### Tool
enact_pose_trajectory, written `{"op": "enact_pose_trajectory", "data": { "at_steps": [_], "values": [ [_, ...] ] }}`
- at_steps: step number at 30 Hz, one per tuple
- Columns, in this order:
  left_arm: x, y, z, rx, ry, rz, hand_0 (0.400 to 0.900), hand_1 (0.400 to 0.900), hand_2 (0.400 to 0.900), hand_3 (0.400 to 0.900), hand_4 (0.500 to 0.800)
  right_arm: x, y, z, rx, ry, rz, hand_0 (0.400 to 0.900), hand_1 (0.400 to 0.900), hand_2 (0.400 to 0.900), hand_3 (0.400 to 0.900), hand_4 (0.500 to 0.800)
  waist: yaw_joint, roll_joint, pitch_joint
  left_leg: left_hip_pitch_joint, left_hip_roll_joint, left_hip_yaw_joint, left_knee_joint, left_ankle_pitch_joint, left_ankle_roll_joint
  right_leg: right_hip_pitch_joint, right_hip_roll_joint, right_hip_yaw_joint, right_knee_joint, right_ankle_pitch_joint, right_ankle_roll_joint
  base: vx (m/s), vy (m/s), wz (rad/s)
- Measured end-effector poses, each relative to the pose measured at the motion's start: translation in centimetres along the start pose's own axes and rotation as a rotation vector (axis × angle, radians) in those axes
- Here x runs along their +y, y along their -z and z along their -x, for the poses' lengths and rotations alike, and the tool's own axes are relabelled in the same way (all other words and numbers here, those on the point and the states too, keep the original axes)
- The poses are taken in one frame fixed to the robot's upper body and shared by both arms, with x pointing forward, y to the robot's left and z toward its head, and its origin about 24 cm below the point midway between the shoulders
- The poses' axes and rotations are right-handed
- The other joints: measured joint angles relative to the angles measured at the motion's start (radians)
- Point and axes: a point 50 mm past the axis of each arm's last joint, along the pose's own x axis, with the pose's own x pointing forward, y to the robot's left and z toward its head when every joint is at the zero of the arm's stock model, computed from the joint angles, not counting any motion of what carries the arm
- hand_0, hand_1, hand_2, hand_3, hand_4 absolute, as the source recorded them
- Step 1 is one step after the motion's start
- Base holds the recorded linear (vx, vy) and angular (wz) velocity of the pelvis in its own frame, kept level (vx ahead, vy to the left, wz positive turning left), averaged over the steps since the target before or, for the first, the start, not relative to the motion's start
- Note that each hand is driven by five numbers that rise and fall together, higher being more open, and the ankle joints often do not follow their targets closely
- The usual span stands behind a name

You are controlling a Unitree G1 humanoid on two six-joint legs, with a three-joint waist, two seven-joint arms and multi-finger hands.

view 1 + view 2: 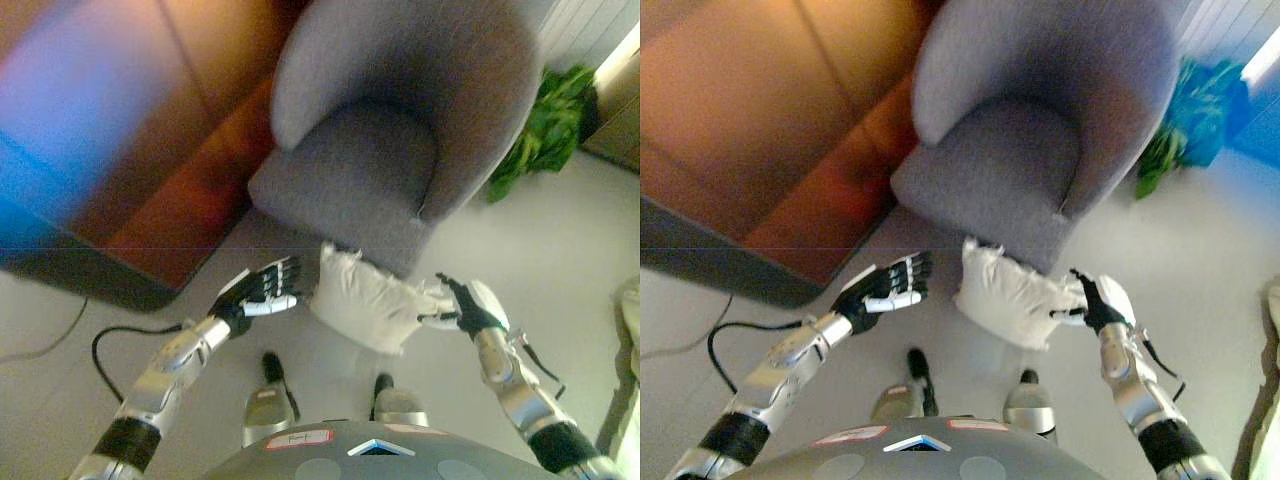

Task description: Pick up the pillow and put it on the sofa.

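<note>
Grey floor (560, 260) lies under a grey armchair (400, 120), with a green plant (545, 130) beside it. The white pillow (365, 295) sits in front of the armchair. The right robot hand (465, 305) is open at its edge. The left robot hand (262, 290) is open, just beside it. Both views show the same things; no writing is readable.

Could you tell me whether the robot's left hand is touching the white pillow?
Apart. In the right eye view, a strip of floor shows between the left hand, fingers straight, and the pillow. The right hand is at the pillow's other end.
</note>
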Motion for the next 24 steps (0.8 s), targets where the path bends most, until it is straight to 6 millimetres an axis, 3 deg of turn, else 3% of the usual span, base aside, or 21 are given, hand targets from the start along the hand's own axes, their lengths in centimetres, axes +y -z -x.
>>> {"op": "enact_pose_trajectory", "data": {
  "at_steps": [6,12,19,24],
  "values": [
    [1.5,-5.7,-1.3,-0.189,0.011,-0.145,0.900,0.900,0.900,0.900,0.800,-3.1,-3.1,-2.2,-0.112,0.188,0.034,0.900,0.900,0.900,0.900,0.800,0.032,-0.029,0.160,-0.191,-0.003,-0.044,0.152,-0.033,0.012,-0.276,-0.065,0.032,0.358,-0.137,-0.016,-0.12,-0.071,0.12],
    [1.7,-9.0,-1.8,-0.299,0.027,-0.222,0.900,0.900,0.900,0.900,0.800,-5.5,-5.1,-3.2,-0.180,0.289,0.060,0.900,0.900,0.900,0.900,0.800,0.043,-0.036,0.267,-0.410,-0.004,-0.092,0.345,-0.067,0.015,-0.502,-0.124,0.040,0.651,-0.252,-0.045,-0.07,-0.079,0.17],
    [1.0,-11.4,-2.5,-0.371,0.064,-0.269,0.900,0.900,0.900,0.900,0.800,-8.3,-6.8,-3.9,-0.212,0.429,0.075,0.900,0.900,0.900,0.900,0.800,0.056,-0.040,0.302,-0.641,0.021,-0.151,0.627,-0.154,0.001,-0.690,-0.147,0.047,0.914,-0.360,-0.075,-0.05,-0.063,0.15],
    [1.0,-11.7,-2.5,-0.377,0.066,-0.274,0.900,0.900,0.900,0.900,0.800,-9.3,-6.9,-4.0,-0.165,0.542,0.087,0.900,0.900,0.900,0.900,0.800,0.056,-0.031,0.312,-0.735,0.024,-0.176,0.759,-0.193,-0.003,-0.772,-0.168,0.059,1.044,-0.415,-0.085,-0.02,-0.030,0.07]
  ]
}}
